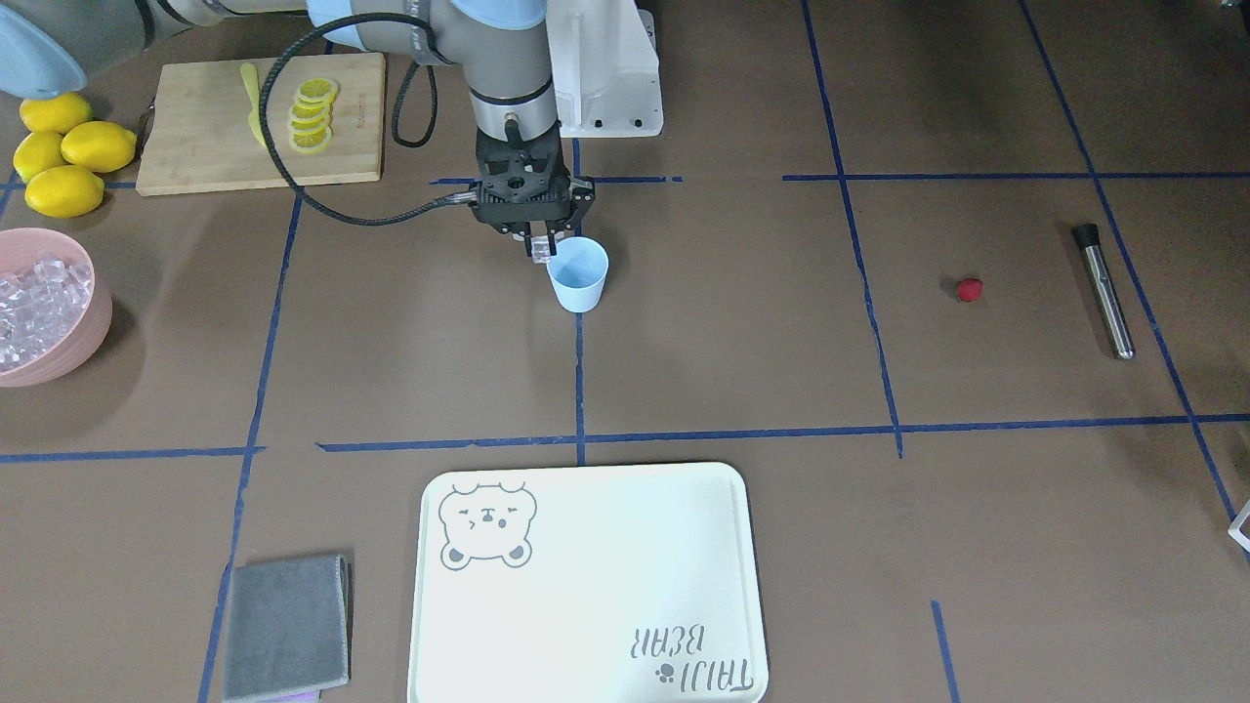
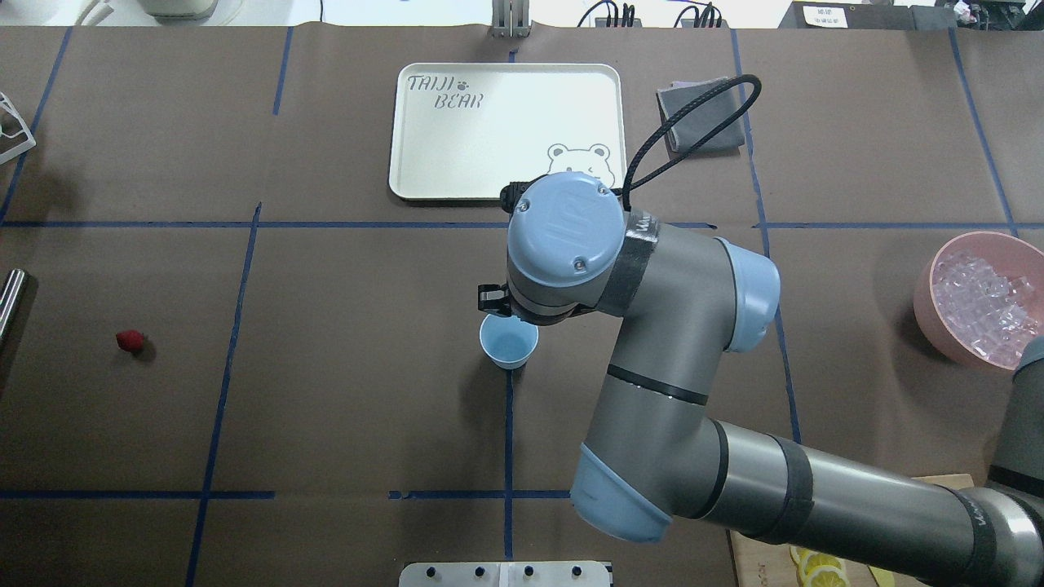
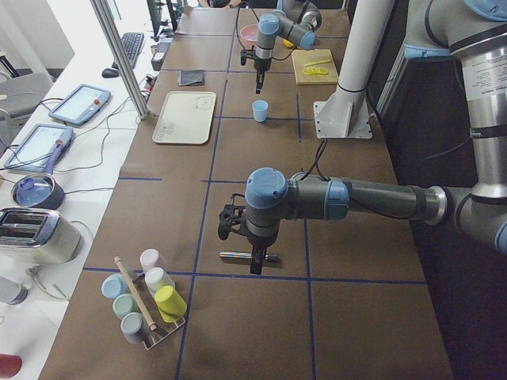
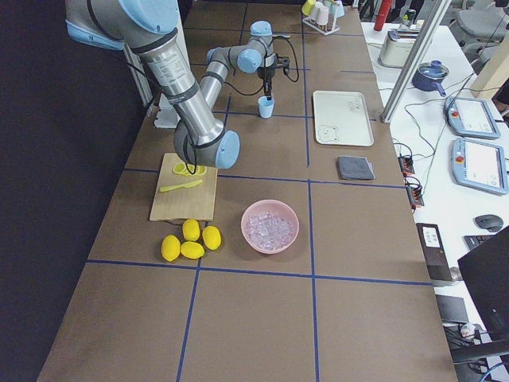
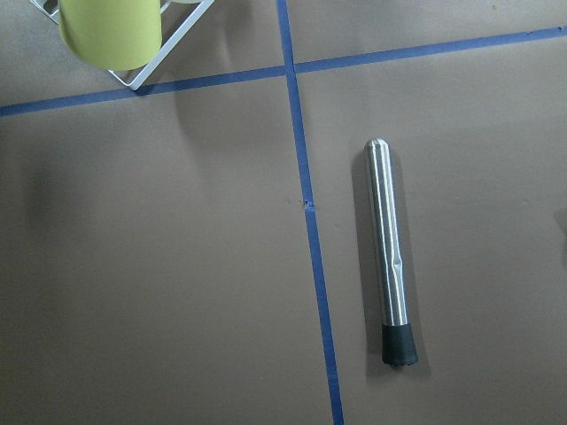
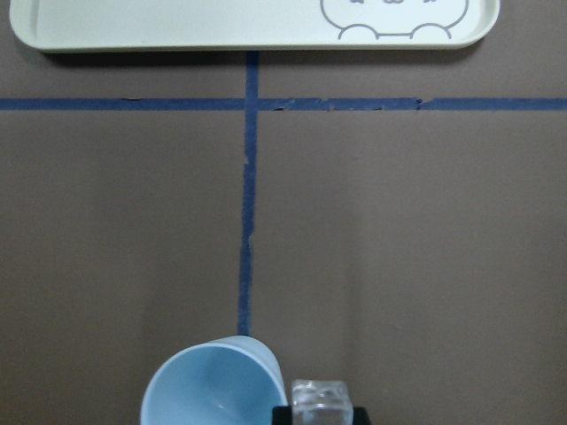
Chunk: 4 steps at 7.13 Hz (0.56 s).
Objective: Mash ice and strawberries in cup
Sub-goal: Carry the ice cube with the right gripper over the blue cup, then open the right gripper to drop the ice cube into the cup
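My right gripper (image 1: pixel 540 246) is shut on one clear ice cube (image 6: pixel 321 403), held at the rim of the light blue cup (image 1: pixel 580 278), just beside its mouth. The cup stands upright mid-table and looks empty in the right wrist view (image 6: pixel 213 390). More ice (image 1: pixel 34 298) fills a pink bowl (image 1: pixel 98 327). The red strawberry (image 1: pixel 969 289) lies alone on the table. My left gripper (image 3: pixel 255 265) hangs over a steel muddler (image 5: pixel 390 252). I cannot tell whether it is open or shut.
A cutting board (image 1: pixel 205 127) with lemon slices and several whole lemons (image 1: pixel 63 146) sit near the bowl. A cream tray (image 1: pixel 586 586) and a grey cloth (image 1: pixel 286 625) lie across the table. A rack of cups (image 3: pixel 146 305) stands beyond the muddler.
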{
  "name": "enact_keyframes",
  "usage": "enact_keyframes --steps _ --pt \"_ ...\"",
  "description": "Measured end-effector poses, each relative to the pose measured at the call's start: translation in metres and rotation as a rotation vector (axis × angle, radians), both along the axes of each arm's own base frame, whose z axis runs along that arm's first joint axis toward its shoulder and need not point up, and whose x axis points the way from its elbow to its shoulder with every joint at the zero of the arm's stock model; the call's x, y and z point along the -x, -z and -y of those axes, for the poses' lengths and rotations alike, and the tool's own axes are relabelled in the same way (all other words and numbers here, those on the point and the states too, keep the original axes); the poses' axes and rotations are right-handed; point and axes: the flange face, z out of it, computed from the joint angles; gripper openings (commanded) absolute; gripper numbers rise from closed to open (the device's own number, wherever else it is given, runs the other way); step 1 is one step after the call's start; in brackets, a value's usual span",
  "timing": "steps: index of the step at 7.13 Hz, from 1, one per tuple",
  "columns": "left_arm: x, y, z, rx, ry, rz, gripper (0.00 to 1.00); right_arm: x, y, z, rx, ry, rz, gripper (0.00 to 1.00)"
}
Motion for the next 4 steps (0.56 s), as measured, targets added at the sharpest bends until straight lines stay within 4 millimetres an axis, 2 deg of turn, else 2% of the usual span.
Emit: enact_keyframes --steps 2,3,4 --pt "0.0 0.0 0.0 0.0 0.0 0.0 1.0 0.022 0.006 -0.005 0.0 0.0 -0.016 0.15" --pt "0.0 0.0 0.0 -0.001 -0.001 0.0 1.0 0.031 0.009 -0.004 0.002 0.002 -0.023 0.73" --pt "0.0 0.0 0.0 -0.001 -0.001 0.0 1.0 0.038 0.008 -0.006 0.004 0.007 -0.03 0.99"
